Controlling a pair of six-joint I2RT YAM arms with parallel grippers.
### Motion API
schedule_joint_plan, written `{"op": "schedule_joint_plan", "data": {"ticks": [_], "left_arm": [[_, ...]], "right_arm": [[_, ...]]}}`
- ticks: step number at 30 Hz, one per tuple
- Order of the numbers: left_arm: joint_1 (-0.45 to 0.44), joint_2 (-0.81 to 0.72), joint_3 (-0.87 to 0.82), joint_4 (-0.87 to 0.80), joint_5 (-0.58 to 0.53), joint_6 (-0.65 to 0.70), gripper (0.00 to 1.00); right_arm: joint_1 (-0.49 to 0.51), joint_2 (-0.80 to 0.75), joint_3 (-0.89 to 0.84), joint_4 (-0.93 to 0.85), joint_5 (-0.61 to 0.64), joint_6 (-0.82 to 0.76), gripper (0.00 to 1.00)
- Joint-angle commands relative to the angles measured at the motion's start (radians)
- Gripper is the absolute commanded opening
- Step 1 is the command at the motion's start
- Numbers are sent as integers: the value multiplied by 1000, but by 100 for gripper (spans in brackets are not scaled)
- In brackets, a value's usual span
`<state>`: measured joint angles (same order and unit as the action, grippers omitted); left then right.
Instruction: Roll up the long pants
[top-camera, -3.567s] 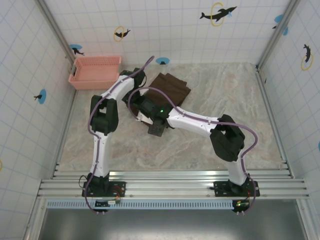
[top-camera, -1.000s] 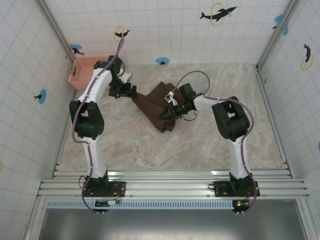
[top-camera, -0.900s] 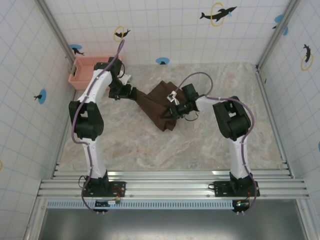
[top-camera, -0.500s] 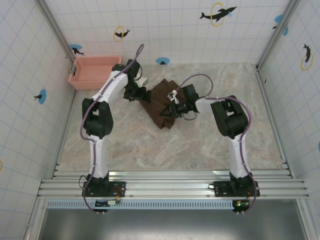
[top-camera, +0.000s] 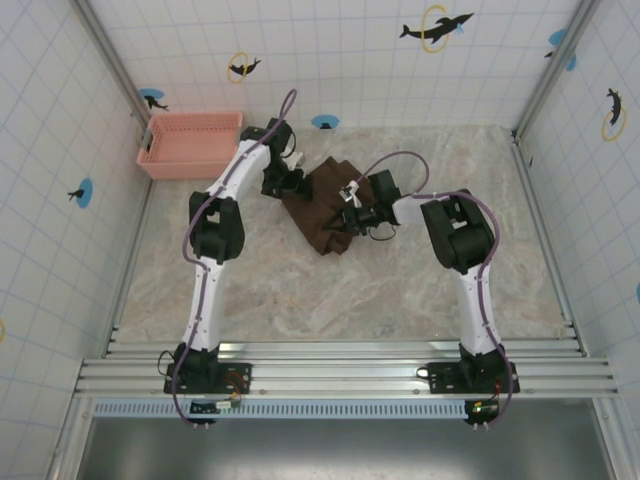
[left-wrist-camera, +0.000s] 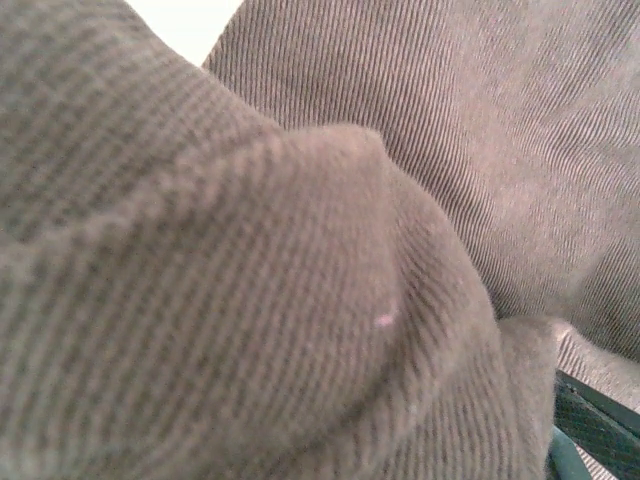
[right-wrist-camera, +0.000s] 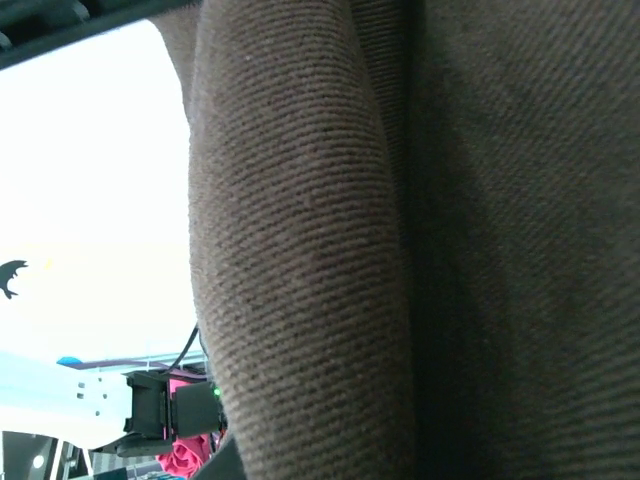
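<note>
The long pants (top-camera: 322, 218) lie bunched in a dark brown heap on the marble tabletop, at the back centre. My left gripper (top-camera: 292, 184) is at the heap's left edge, and my right gripper (top-camera: 350, 214) is at its right side, both low on the cloth. The pants (left-wrist-camera: 300, 250) press close against the left wrist camera and hide the fingers. In the right wrist view a thick fold of the pants (right-wrist-camera: 300, 250) hangs just in front of the lens, again covering the fingers. The right gripper is nearly shut on the cloth, but the left one is wide open.
A pink basket (top-camera: 190, 143) stands at the back left against the wall. Tiled walls close in the table on three sides. Bare marble tabletop (top-camera: 340, 300) stretches between the pants and the arm bases.
The left gripper has swung right from beside the basket towards the right gripper. The stretched cloth has bunched into a narrower heap. The right gripper has shifted sideways and down.
</note>
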<state>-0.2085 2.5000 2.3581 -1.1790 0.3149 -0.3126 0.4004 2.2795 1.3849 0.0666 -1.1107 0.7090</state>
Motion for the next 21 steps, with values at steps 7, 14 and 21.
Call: {"op": "schedule_joint_plan", "data": {"ticks": [7,14,21], "left_arm": [[-19,155,116,-6,26,-93,97],[-25,183,112,-8,24,-86,97],[-26,196,113,-1,37,-84,97]], "right_arm": [[30,-20,112,-479,243,-277,76],[6,-126,202,-678,467,-338,84],[39,-192,341,-917,865,-483,97]]}}
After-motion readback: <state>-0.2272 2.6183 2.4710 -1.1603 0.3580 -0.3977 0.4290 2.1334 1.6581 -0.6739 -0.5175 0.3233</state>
